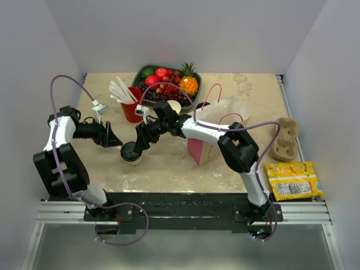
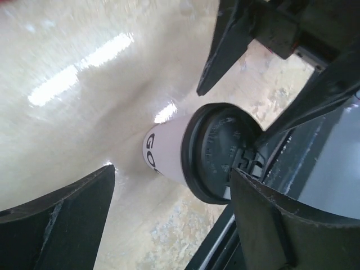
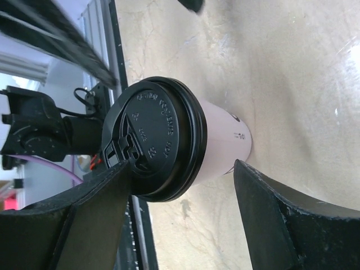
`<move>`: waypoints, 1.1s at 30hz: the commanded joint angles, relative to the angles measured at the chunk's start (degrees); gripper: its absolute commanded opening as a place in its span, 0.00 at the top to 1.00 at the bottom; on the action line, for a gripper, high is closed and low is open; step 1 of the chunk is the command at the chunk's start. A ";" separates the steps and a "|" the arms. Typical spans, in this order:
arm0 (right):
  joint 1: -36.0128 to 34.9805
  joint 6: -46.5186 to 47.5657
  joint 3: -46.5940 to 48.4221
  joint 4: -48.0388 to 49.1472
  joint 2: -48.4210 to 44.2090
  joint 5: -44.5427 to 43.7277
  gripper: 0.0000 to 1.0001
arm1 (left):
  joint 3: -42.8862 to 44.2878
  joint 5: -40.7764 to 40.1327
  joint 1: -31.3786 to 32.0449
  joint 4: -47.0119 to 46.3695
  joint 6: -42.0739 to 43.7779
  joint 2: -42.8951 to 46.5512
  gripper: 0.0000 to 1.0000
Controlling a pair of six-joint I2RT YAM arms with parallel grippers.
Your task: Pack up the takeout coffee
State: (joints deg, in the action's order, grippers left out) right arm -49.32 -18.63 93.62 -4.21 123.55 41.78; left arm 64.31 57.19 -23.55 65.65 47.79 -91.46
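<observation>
Leftward, right arm (image 1: 202, 130) stretched, right tool (image 1: 136, 145) spread wide astride the takeout coffee (image 1: 131, 153), left tool (image 1: 114, 140) likewise agape, facing it.

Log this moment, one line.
phase: pre-grasp | takeout coffee: upright, lidded | right end effector: open, at its lid | left end effector: open, beside it

Table (image 1: 169, 169): beige marbled top
On it: takeout coffee (image 1: 131, 152), red cup (image 1: 132, 111), fruit tray (image 1: 138, 75), paper bag (image 1: 228, 109)
Right edge: cup carrier (image 1: 284, 139), yellow packet (image 1: 292, 180)

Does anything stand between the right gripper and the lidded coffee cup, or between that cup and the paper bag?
Nothing visible. The right gripper has its open fingers flanking the takeout coffee. Nothing stands on the table between it and the paper bag. Only the right arm crosses above.
</observation>
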 commanded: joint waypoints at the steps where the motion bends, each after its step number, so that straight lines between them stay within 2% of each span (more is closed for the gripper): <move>1: 0.01 9.72 4.02 -5.18 -6.03 -1.08 0.23 | 0.73 0.56 0.17 -3.59 -2.16 10.48 0.12; 4: 0.01 17.02 5.78 -9.31 -7.79 -2.49 0.20 | -0.50 -2.42 -0.09 -8.15 -7.61 16.55 0.12; 7: -0.07 34.21 6.31 -11.69 -9.98 -0.30 0.07 | -0.94 -4.80 -0.09 -14.04 -13.94 22.09 0.12; 8: -0.07 36.54 5.79 -11.53 -10.60 0.14 0.04 | -0.94 -5.59 -0.09 -15.45 -15.52 23.07 0.12; 13: -1.65 50.67 4.73 -11.43 -12.10 0.50 0.01 | -0.51 -7.79 -0.09 -19.15 -22.12 26.06 0.12; 16: -3.41 55.79 4.37 -11.09 -11.58 -0.38 0.01 | -0.68 -8.85 -0.09 -19.68 -24.32 27.91 0.12; 22: -4.99 55.28 7.45 -10.82 -6.22 -0.38 0.01 | 0.02 -10.52 -0.09 -18.98 -25.91 30.64 0.12; 33: -6.31 51.77 7.97 -8.19 -3.14 -2.05 0.01 | -0.50 -11.13 -0.09 -17.57 -26.61 30.82 0.13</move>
State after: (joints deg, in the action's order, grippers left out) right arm -55.40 34.15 98.87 -14.85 120.16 39.99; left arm 63.83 45.98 -23.55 48.51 22.98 -61.14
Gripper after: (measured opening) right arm 0.986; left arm 0.875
